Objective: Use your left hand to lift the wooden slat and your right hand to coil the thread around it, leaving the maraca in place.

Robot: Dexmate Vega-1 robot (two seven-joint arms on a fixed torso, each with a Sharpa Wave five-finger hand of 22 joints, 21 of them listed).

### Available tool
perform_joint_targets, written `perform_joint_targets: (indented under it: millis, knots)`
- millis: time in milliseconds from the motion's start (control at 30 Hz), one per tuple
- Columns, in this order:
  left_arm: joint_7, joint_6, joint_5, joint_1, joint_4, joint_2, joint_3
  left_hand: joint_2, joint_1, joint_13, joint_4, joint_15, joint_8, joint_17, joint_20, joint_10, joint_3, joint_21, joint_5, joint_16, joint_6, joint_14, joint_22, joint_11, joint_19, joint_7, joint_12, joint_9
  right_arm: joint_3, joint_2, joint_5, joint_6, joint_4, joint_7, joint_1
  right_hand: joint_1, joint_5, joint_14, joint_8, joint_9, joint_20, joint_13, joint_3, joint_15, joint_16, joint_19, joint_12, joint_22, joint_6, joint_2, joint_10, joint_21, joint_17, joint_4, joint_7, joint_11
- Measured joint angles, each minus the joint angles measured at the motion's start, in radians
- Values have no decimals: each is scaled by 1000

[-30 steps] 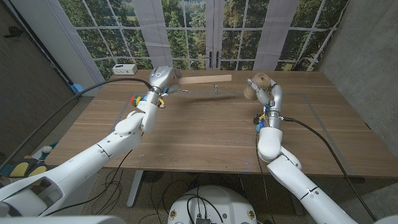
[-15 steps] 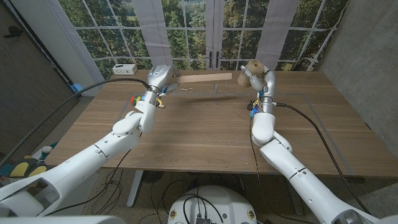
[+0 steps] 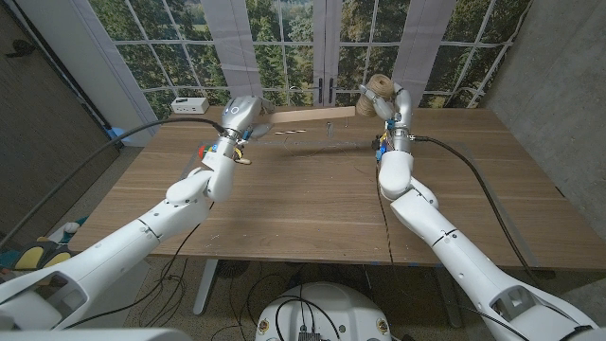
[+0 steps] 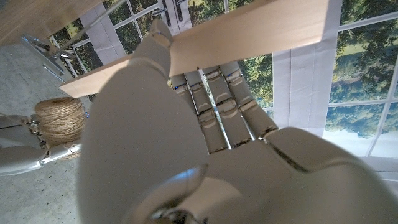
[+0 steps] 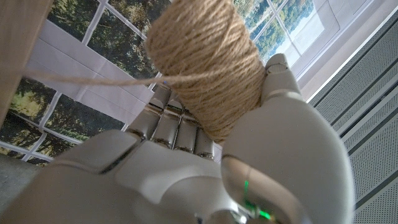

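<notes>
I am gripping the slat (image 3: 308, 118) in my left hand (image 3: 245, 116), lifted over the table's (image 3: 312, 204) far edge; my right hand (image 3: 390, 106) is clasping the spool of thread (image 3: 377, 93) at its right end; the maraca (image 3: 204, 152) is lying behind my left wrist; winding seems underway, so next I should circle the spool around the slat.

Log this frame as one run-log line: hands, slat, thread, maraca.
left hand: holds wooden slat aloft | right hand: holds twine spool raised by slat's end | thread: runs to slat | maraca: on table
</notes>
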Motion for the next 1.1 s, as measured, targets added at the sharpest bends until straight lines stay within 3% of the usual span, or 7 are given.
perform_joint_targets:
  millis: [500, 1100]
  knots:
    - [11, -63, -40, 20, -11, 13, -33, 0, 0, 5, -2, 0, 1, 6, -2, 5, -2, 6, -4, -4, 1, 0, 0, 5, -2, 1, 0, 0, -37, 9, -2, -65, 72, 24, 130, 6, -8, 9, -9, 0, 0, 3, 0, 2, -8, 0, 1, 0, 16, -6, 9, 11, 5, 0, 2, 2]
    - [-48, -121, -67, 23, -29, 33, -61, 0, 0, 11, -1, -2, 1, 11, -5, 5, -3, 10, 4, -9, 1, 1, 0, 5, -5, 1, -12, 0, -86, 19, 3, -94, 128, 52, 236, 6, -8, 11, -18, 0, 0, 4, 0, 3, -8, 0, 1, 0, 20, -6, 9, 19, 14, 0, 5, 2]
